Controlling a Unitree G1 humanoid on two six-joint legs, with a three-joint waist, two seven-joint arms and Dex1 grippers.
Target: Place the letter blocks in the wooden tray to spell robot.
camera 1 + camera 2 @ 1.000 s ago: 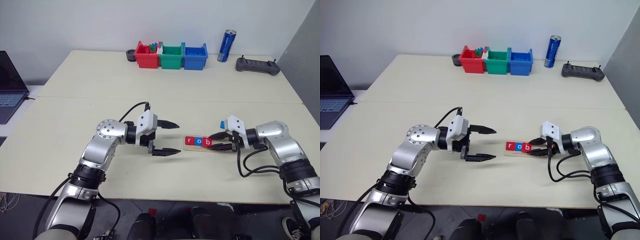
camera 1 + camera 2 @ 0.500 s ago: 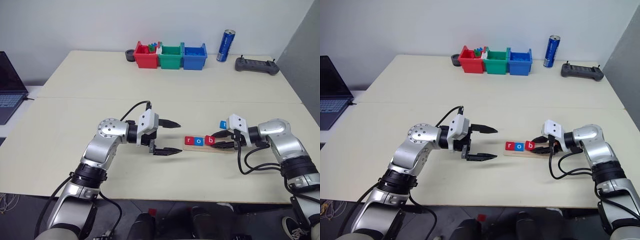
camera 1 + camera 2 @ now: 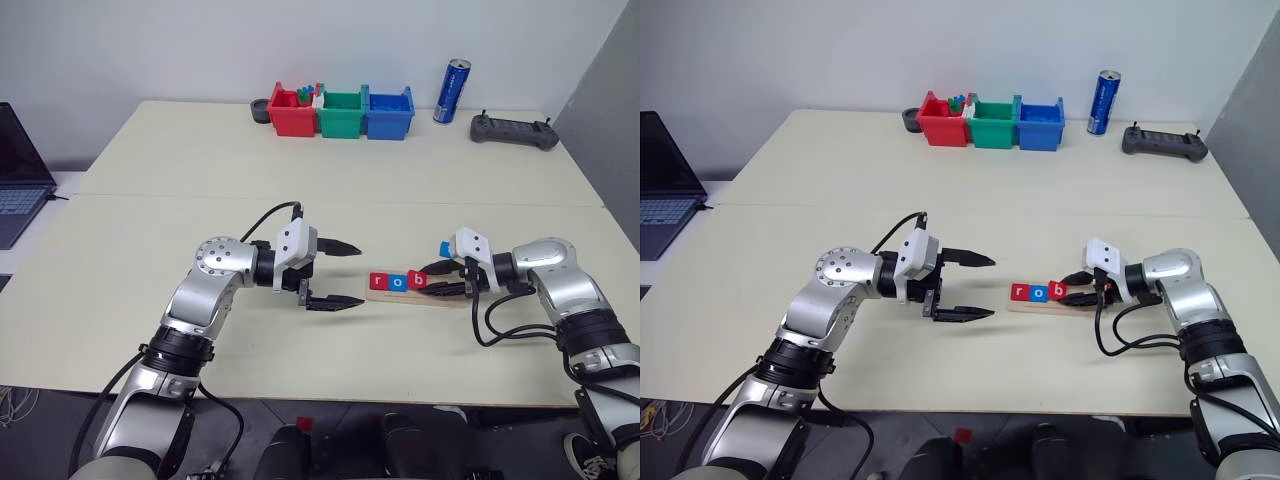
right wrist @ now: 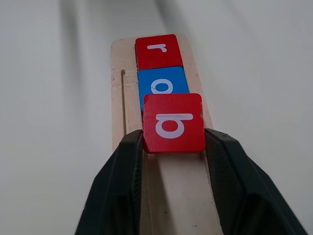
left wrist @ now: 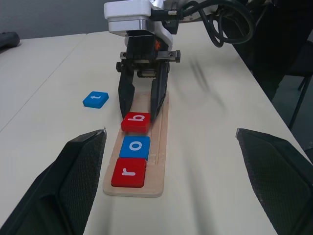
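On the long pale wooden tray (image 5: 157, 142), the red "r" tile (image 5: 128, 172) and blue "o" tile (image 5: 135, 146) sit in line. The right gripper (image 5: 140, 100) flanks the red "b" tile (image 4: 173, 123), fingers apparently touching. The blue "t" tile (image 5: 95, 99) lies beside the tray. The left gripper (image 3: 333, 274) hangs spread wide, empty.

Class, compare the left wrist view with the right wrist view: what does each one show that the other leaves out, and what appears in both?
Left wrist view alone: the blue t block lying on the table beside the wooden tray, and the left gripper with fingers wide open.

Right wrist view alone: no further object.

Both: the tray holding the red r block, blue o block and red b block, with the right gripper straddling the b.
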